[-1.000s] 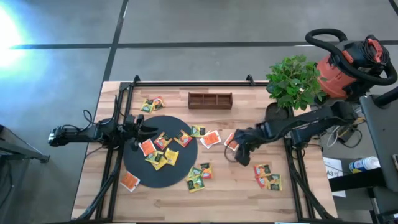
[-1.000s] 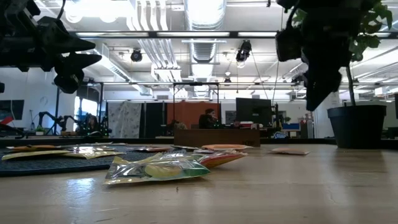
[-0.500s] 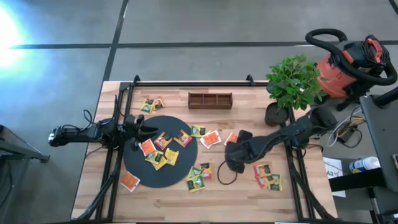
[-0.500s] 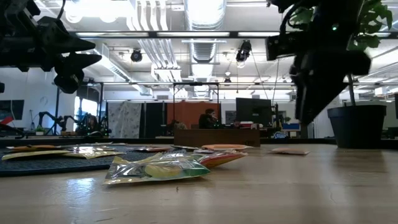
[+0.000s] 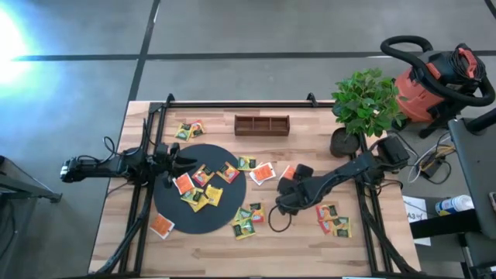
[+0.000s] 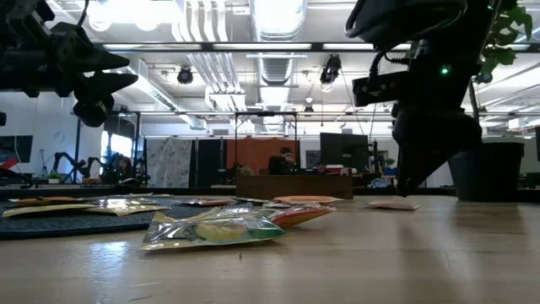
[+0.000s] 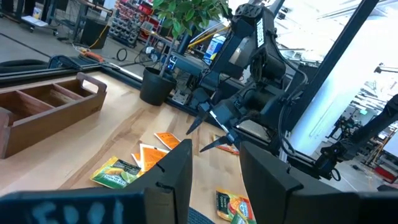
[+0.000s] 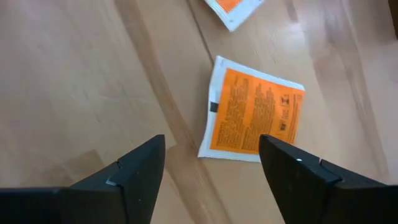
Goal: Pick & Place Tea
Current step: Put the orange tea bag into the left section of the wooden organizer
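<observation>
Right gripper point(image 5: 284, 203) low over the desk point(image 5: 217, 256), right of the black disc point(image 5: 172, 213), fingers point(image 8: 134, 174) spread wide and empty. An orange tea packet point(image 8: 255, 118) lies flat on the wood just ahead of them and between their tips in the right wrist view; a second packet's corner point(image 8: 233, 9) sits beyond it.

Left gripper point(image 7: 211, 174) hangs over the disc's left edge, fingers parted, holding nothing, waiting.

Rest of the tea scattered: several packets on the disc point(image 5: 198, 186), a pair near the desk's far left point(image 5: 188, 130), a cluster just right of the disc point(image 5: 248, 218), another cluster at the right point(image 5: 332, 218). Wooden compartment tray point(image 5: 262, 125) at the back looks empty.

Risks, as I judge them:
- Packet is thin and flush to the wood; fingers closing may skate over it or push it away.
- Descending too hard jams fingertips into the desk.
- An off-centre close pinches only a corner, and the packet may droop or drop in transit.
</observation>
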{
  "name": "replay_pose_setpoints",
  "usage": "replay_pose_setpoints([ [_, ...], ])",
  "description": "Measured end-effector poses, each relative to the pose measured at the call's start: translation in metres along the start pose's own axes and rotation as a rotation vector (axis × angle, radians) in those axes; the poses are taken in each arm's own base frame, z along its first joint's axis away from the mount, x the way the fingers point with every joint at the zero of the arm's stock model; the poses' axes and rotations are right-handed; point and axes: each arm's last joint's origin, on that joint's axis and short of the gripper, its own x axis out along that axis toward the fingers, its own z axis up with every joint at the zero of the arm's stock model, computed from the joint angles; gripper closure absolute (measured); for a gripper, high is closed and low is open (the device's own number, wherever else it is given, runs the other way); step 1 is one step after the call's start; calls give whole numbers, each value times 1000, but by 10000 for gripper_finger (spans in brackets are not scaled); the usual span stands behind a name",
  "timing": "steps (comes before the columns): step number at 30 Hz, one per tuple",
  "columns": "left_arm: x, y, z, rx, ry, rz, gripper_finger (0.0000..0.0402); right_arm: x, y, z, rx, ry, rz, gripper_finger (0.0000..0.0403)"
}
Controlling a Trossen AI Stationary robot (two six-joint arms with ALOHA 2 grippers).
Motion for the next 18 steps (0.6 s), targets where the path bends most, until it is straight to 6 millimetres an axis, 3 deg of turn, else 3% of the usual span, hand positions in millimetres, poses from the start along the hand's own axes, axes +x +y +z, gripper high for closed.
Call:
replay_pose_setpoints([
  [9, 0, 0, 0, 0, 1, 0, 273, -8, -17, -9, 265, 11, 40, 154],
  [18, 0, 0, 0, -12, 4, 1, 273, -23, -57, -30, 687, -16, 140, 154],
])
